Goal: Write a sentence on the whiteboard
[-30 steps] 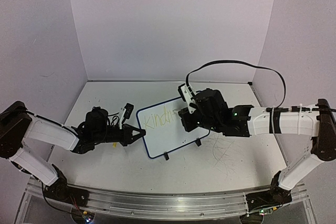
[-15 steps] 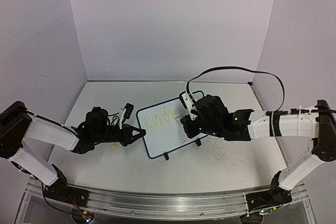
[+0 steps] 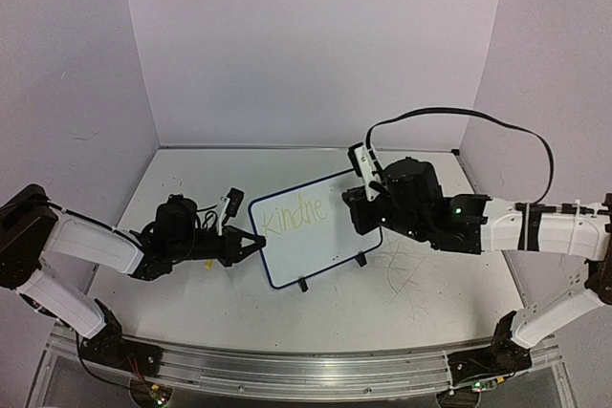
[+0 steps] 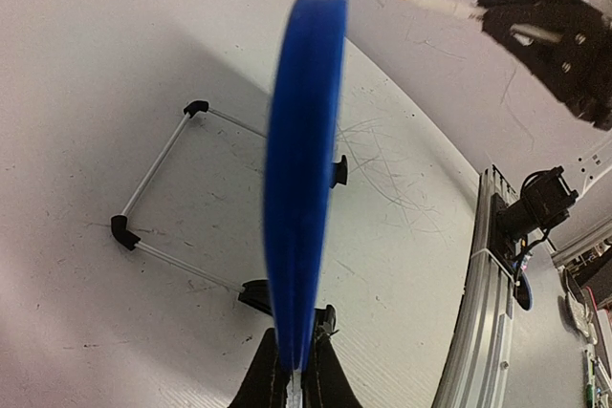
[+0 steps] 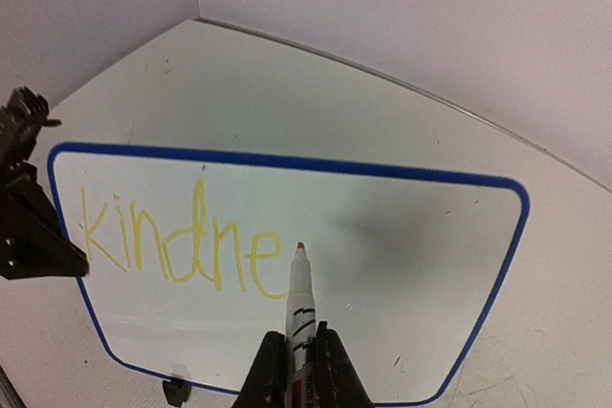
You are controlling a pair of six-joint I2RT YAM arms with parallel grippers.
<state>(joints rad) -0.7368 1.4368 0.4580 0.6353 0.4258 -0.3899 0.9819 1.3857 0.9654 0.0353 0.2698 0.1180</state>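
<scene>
The board (image 3: 311, 228) stands tilted near the centre of the counter (image 3: 421, 298), propped on a wire stand (image 4: 158, 179) with black feet. The left end effector (image 3: 251, 242) is clamped on the board's blue frame at the 9 o'clock edge. In the left wrist view both fingers (image 4: 268, 384) press on the frame, which is seen edge-on. The right end effector (image 5: 298, 370) is closed tight on a marker (image 5: 299, 308) and grips the barrel, with the orange tip pointing to 12 o'clock in its own view. From above, this end effector sits at the board's 2 o'clock corner. Yellow-green letters (image 5: 177, 246) reading "Kindne" run across the 9 o'clock half of the board on a slight slant. The marker tip lies just at 3 o'clock of the final "e". The left wrist view shows a gap between tip and board face.
</scene>
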